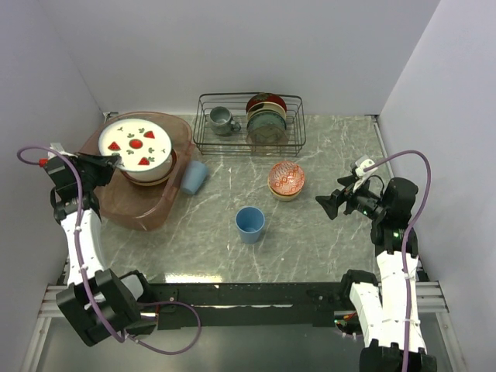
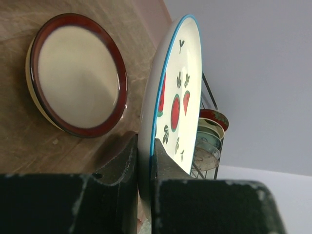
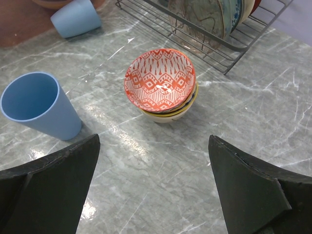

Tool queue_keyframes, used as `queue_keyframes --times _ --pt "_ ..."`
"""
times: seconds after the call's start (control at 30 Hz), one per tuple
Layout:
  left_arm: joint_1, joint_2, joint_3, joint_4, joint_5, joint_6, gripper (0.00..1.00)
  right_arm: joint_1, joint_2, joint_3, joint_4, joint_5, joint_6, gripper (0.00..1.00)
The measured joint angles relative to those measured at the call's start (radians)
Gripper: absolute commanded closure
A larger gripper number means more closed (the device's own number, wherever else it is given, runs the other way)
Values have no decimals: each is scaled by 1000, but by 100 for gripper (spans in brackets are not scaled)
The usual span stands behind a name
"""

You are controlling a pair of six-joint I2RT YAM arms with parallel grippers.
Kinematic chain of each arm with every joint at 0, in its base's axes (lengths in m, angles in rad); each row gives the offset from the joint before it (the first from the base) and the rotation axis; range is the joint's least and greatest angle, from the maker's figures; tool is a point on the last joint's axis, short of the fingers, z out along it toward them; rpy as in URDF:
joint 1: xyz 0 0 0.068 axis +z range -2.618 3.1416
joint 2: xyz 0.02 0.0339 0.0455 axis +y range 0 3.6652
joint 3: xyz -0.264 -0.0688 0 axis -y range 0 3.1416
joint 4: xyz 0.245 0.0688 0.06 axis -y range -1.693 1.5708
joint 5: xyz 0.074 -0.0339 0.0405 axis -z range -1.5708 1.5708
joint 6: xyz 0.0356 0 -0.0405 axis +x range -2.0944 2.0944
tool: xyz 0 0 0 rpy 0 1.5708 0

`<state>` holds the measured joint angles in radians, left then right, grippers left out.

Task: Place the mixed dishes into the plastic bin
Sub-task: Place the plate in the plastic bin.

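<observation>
Your left fingers (image 2: 145, 163) are pinched almost closed on the near rim of the white strawberry plate (image 1: 138, 143), holding it face up over the plastic bin (image 1: 149, 218). In the left wrist view the plate is at a steep slant to the camera. Past it, a dark red plate (image 2: 78, 73) with a cream centre lies on the bin floor.

Your right fingers (image 1: 328, 204) are spread wide with nothing between them. They hang above the bench (image 1: 325, 248) on the right side, pointed toward the bowls. The red-patterned bowl (image 3: 160, 80) sits nested on a cream bowl (image 3: 168, 116), out on the bench just in front of the black wire rack (image 1: 249, 124).

One upright blue cup (image 1: 250, 224) stands mid-bench, well apart from the bin. The tipped blue cup (image 1: 194, 177) lies on its side just beside the bin's right wall; can't tell if they touch. The rack holds a grey mug (image 1: 222, 119) and upright plates (image 1: 266, 120).
</observation>
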<state>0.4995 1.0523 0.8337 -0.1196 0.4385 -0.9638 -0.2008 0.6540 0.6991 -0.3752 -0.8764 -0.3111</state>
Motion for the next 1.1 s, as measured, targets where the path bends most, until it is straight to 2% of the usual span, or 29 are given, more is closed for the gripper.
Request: queue_keyframes --times 0.5,0.97,1.1 --pt "17 136 0 3 -80 33 99 0 0 0 0 0 -1 0" --pt "17 295 -16 5 -66 72 99 0 2 0 0 0 -2 0" --pt "17 334 -16 11 -58 87 95 0 5 0 0 0 -2 0"
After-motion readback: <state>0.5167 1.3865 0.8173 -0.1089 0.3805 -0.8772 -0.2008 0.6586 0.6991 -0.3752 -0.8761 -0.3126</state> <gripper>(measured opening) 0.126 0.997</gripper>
